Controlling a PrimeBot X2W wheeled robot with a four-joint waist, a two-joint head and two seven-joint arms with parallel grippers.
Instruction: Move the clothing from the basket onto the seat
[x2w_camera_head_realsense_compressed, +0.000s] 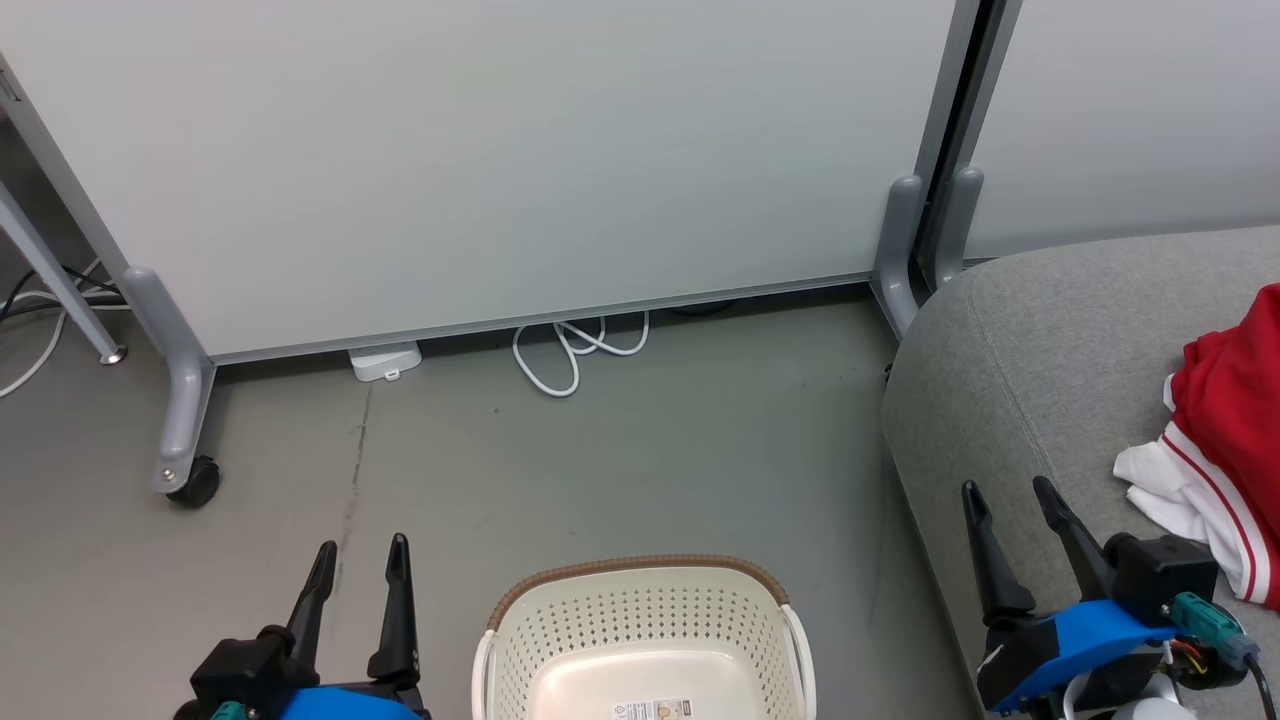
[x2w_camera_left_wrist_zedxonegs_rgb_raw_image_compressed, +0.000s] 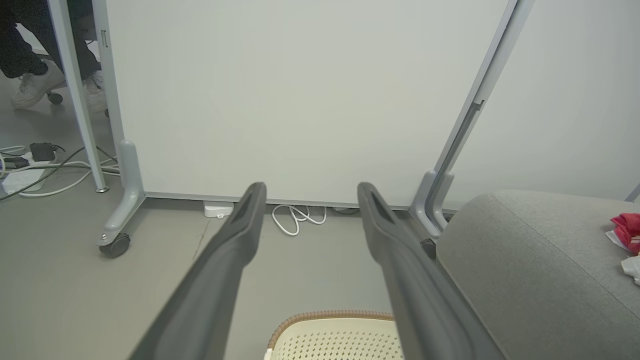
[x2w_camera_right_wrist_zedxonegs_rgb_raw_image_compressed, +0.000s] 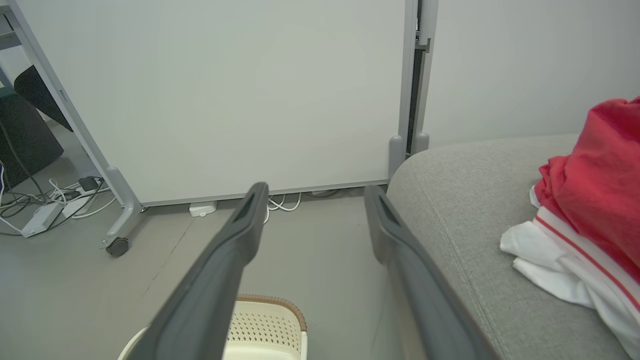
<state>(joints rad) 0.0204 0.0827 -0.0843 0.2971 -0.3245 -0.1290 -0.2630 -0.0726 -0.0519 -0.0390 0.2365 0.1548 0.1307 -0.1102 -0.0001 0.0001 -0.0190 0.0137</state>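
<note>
The clothing (x2w_camera_head_realsense_compressed: 1235, 420) lies heaped on the seat (x2w_camera_head_realsense_compressed: 1030, 380), well in from its rounded edge. It looks soft, light and floppy, so pinch a bunched fold. Your left tool (x2w_camera_head_realsense_compressed: 362, 545) and right tool (x2w_camera_head_realsense_compressed: 1005, 487) stand open and empty.

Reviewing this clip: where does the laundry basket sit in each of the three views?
Head view: basket at bottom centre, cut by the edge.
Left wrist view: basket at bottom edge, near centre.
Right wrist view: basket at bottom edge, left of centre.
Shared landmark: coiled white cable under the panel.
</note>
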